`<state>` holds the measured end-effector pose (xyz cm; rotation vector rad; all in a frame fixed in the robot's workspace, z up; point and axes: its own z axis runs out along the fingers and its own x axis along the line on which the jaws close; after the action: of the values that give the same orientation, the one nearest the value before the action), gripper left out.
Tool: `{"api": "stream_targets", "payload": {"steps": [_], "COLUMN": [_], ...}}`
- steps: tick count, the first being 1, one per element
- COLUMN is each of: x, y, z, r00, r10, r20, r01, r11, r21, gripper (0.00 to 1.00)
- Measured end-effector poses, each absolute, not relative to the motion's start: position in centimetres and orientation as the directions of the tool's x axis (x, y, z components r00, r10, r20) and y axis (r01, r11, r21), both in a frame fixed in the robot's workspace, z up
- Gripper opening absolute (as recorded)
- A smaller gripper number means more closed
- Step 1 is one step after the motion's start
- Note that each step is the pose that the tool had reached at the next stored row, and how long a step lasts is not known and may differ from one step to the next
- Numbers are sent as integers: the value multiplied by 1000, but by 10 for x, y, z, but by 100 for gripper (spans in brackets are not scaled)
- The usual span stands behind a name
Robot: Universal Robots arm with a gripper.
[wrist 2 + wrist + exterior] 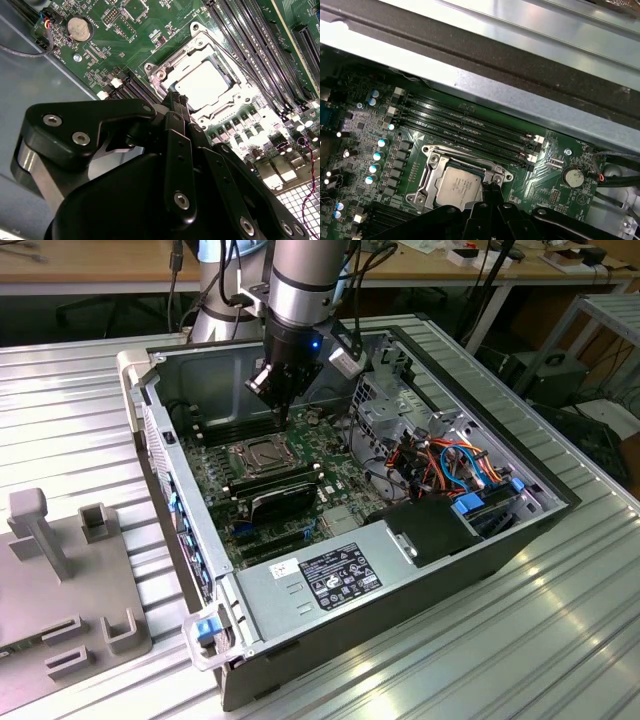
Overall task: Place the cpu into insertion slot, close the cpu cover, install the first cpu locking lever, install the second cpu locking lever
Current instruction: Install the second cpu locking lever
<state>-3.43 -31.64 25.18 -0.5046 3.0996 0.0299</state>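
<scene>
Above insertion slot (457, 186) | gripper (491, 187) closed, empty | cpu (459, 187) seated

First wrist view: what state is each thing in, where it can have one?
cpu: seated, framed by its cover.
cpu cover: closed down over the cpu.
hand: shut, tips beside the cpu cover.
memory slots: empty.
computer case: open, side off.

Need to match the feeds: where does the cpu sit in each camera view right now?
Exterior view: cpu mid-motherboard, below the gripper.
Second wrist view: cpu bright square just beyond the fingertips.
First wrist view: cpu in its metal frame by the fingertips.
Shared landmark: the memory slots alongside.
</scene>
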Motion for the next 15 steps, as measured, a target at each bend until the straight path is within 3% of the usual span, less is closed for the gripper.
{"api": "stream_targets", "payload": {"steps": [15], "x": [-34], "y": [-317], "z": [262], "r00": [-850], "r10": [-527], "r20": [-4], "r01": [-527], "r11": [850], "r21": [19], "gripper": [11]}}
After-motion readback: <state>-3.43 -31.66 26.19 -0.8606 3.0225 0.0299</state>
